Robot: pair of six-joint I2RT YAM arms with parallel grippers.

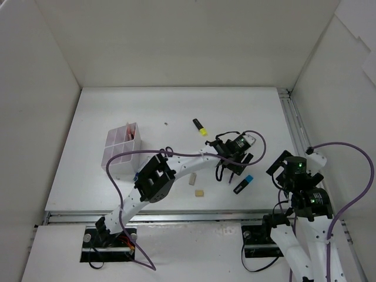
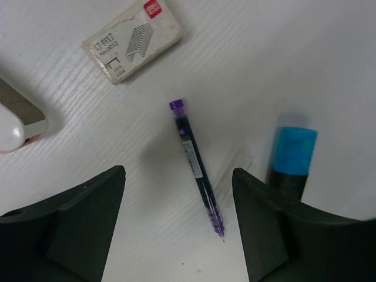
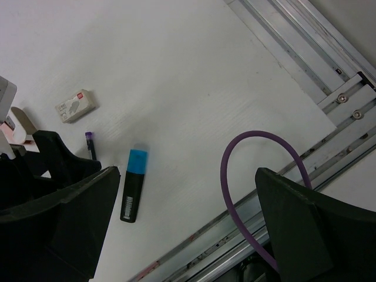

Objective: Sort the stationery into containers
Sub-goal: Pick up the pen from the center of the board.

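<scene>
Ribbed white tabletop [image 2: 294, 59], slim translucent purple pen [image 2: 197, 167]

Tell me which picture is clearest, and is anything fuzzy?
Left wrist view: clearest, the staple box print and the pen look sharp. Right wrist view: the near dark fingers look soft. Top view: even light, small things tiny.

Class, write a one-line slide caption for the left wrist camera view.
Left claw open astride a purple pen on the table, blue-capped highlighter alongside, staple box beyond.
</scene>
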